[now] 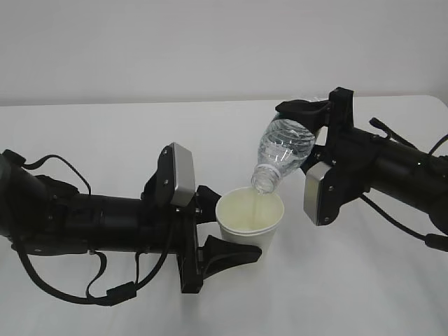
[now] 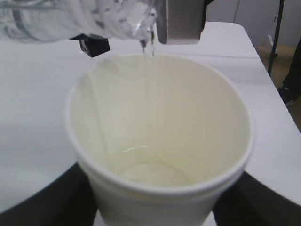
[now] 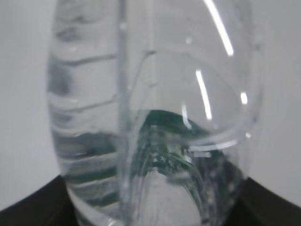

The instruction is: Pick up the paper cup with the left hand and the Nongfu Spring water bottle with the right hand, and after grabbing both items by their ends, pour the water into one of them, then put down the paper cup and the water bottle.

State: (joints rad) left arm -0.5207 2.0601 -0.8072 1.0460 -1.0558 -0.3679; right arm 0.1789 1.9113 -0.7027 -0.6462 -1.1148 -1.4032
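Pouring: water [image 2: 151, 94] is seen running in a thin stream from bottle [image 1: 281, 150] into cup [image 1: 249, 222]; a little is pooled at the bottom.
Left claw [image 1: 210, 246]: closed on the cup's lower part, cup held upright above the tabletop [image 1: 105, 133].
Right claw [image 1: 316, 133]: clamped on the bottle's base end, neck tilted down just over the cup's rim.
Next: bottle judged to need righting, then both are to be set down apart.

Left hand [image 1: 222, 234] extends from the left, low and near horizontal — fingers clamped on the paper cup [image 1: 250, 220]. Right hand [image 1: 308, 129] reaches in from the right, raised, wrist rolled — fingers closed on the tilted Nongfu Spring water bottle [image 1: 281, 152].
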